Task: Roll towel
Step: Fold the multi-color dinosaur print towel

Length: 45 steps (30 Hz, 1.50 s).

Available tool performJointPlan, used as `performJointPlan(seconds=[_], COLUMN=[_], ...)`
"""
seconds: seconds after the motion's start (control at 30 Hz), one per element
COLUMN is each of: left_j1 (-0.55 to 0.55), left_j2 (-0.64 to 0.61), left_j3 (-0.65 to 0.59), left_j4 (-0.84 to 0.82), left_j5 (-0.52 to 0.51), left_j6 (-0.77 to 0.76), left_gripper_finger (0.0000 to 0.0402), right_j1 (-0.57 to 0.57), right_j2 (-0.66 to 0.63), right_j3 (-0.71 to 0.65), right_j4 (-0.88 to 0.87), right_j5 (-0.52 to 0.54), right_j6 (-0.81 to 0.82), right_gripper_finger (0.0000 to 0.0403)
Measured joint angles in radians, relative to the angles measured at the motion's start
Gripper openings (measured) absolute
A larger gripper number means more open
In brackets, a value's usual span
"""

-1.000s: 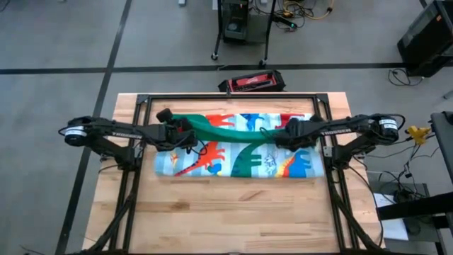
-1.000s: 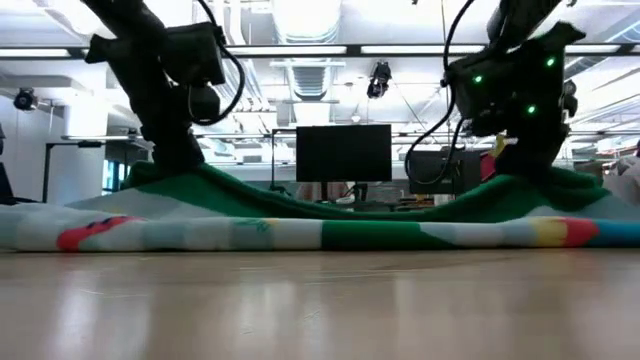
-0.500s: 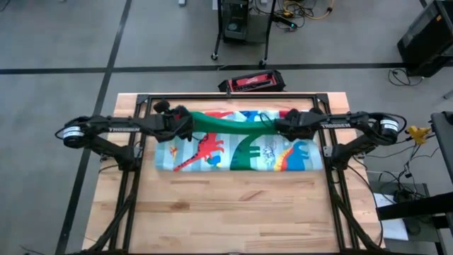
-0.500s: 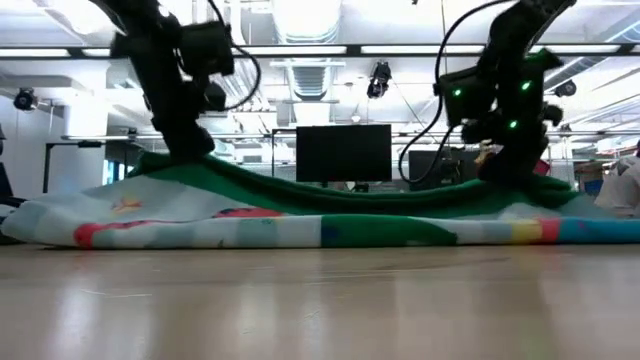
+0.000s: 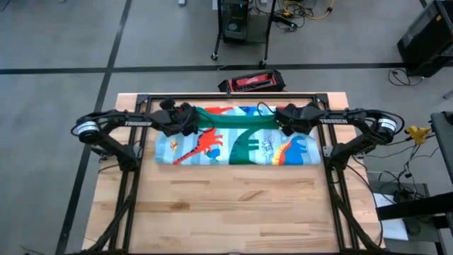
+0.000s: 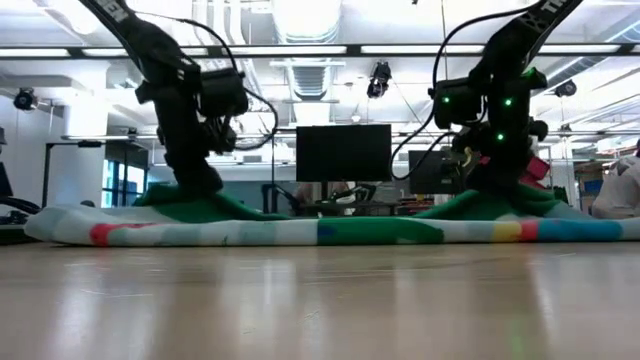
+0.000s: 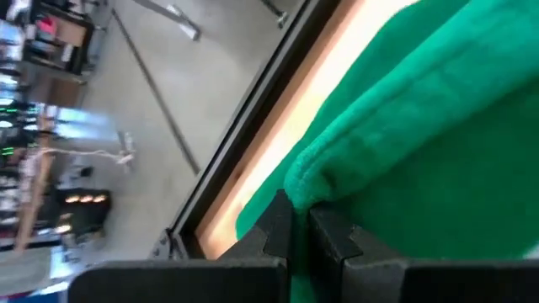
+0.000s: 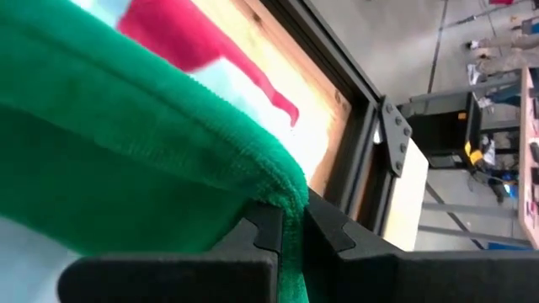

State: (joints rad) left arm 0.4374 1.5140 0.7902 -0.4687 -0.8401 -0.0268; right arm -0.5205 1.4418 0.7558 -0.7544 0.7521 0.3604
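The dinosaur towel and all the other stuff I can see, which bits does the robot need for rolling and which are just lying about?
For the job:
- soft green-edged striped dinosaur towel
- left gripper, shut on the towel's green edge
- right gripper, shut on the same edge

Just lying about:
- flat black and red case on the floor behind the wooden table
- dark monitor screen in the room

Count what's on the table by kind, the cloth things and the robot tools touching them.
Towel: 1
Tools pinching its green edge: 2, left tool and right tool
Total: 3
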Motion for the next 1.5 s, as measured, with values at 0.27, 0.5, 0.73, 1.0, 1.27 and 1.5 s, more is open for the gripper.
performJointPlan(seconds=[0.27, 0.5, 0.73, 1.0, 1.27, 1.5], left_j1=[0.01, 0.032, 0.042, 0.043, 0.051, 0.067], left_j2=[0.046, 0.05, 0.055, 0.054, 0.043, 0.003], left_j3=[-0.001, -0.001, -0.001, -0.001, -0.001, -0.001], left_j4=[0.059, 0.162, 0.207, 0.226, 0.236, 0.231], left_j5=[-0.086, -0.087, -0.143, -0.2, -0.311, -0.278], left_j6=[-0.001, -0.004, -0.007, -0.013, -0.016, -0.019], left_gripper_finger=[0.0, 0.0, 0.0036, 0.0134, 0.0205, 0.0207], right_j1=[-0.049, -0.066, -0.065, -0.065, -0.067, -0.068], right_j2=[0.0, 0.0, 0.0, 0.0, 0.0, 0.0], right_j3=[-0.018, -0.07, -0.084, -0.078, -0.078, -0.078], right_j4=[0.009, 0.053, 0.066, 0.07, 0.073, 0.076], right_j5=[0.006, 0.004, 0.058, 0.121, 0.258, 0.238], right_j6=[-0.011, -0.007, -0.013, -0.021, -0.022, -0.025], right_gripper_finger=[0.0003, 0.0003, 0.0039, 0.014, 0.0195, 0.0191])
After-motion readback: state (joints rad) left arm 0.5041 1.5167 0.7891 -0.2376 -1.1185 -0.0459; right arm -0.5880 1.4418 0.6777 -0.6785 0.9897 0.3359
